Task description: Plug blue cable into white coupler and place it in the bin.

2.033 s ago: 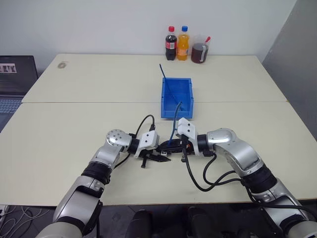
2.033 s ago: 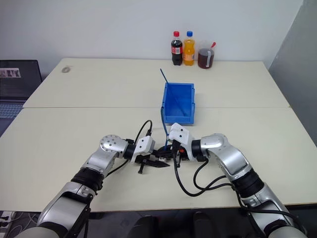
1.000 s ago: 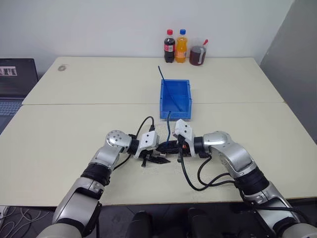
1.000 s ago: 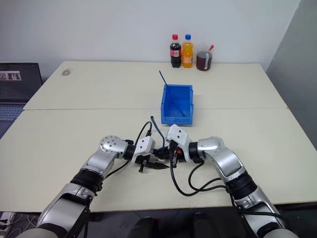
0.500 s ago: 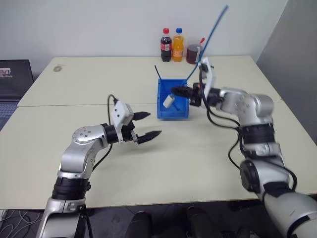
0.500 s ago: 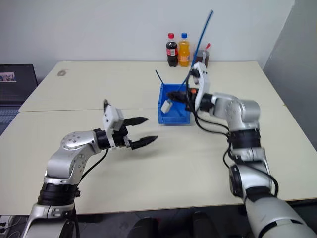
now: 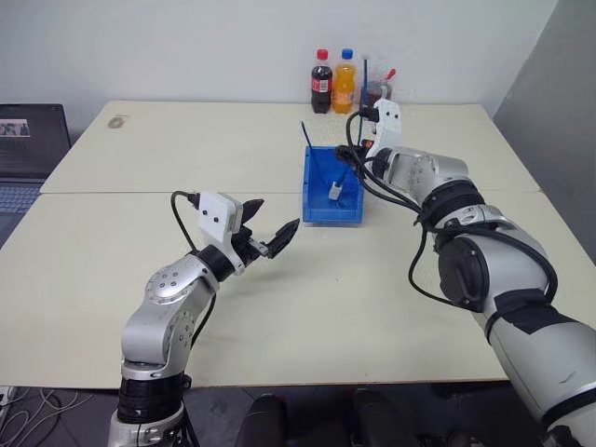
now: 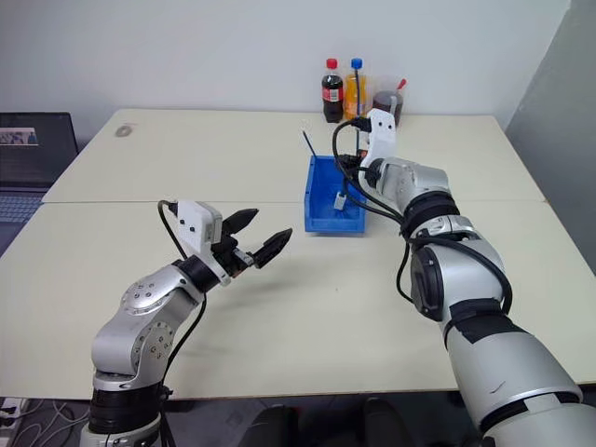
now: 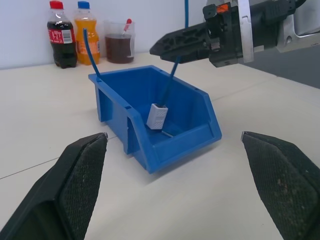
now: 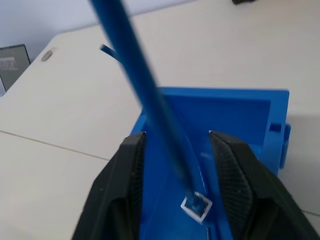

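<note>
Looking down, I see 1 blue cable standing nearly upright, 1 white coupler on its lower end inside the 1 bin. Right gripper fingers parted around it; left gripper wide open, empty.

Premises appear to be an office or meeting room used for testing. Evidence: two plain cream tables butted together, bare white wall, a laptop at one edge, and soft-drink bottles beside a plastic cup.
</note>
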